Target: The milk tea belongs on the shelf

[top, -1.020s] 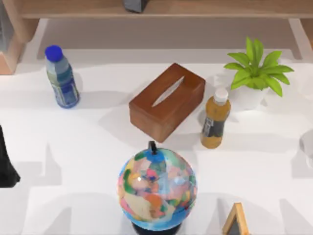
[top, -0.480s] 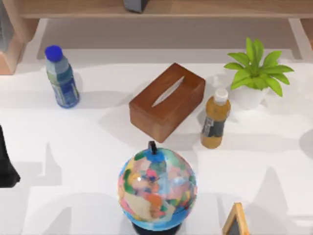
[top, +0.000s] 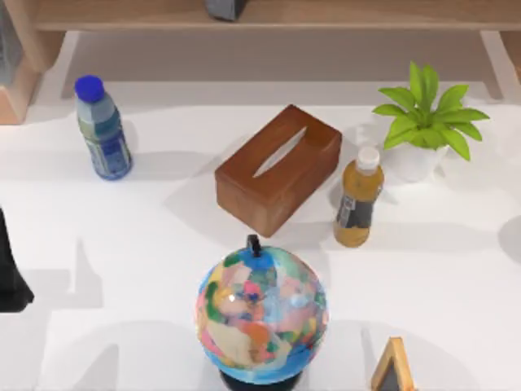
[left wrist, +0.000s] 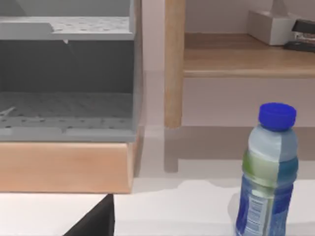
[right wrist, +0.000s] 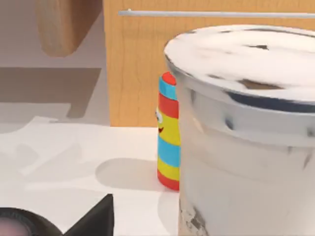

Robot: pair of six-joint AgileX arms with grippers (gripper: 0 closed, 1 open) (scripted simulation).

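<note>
The milk tea (top: 358,204) is the pale, lidded cup close up in the right wrist view. It is at my right gripper, beyond the top view's right edge. The shelf (top: 326,15) is a long light-wood plank along the far edge, and its plank (left wrist: 246,54) and pale support post (left wrist: 174,64) appear in the left wrist view. My left arm (top: 8,277) is parked at the table's left edge, far from the milk tea. A dark corner of my right gripper (right wrist: 93,222) sits low in the right wrist view.
A dark brown tissue box (top: 278,167) lies mid-table, with a globe (top: 260,314) in front of it. A blue-capped bottle (top: 102,129) stands at left and a potted plant (top: 423,122) at right. The pale lidded milk tea cup and a striped toy (right wrist: 168,132) stand close to the right wrist.
A pale blurred shape at the top view's right edge has gone from view, leaving a faint shadow there. The bottle and the left arm have not moved.
</note>
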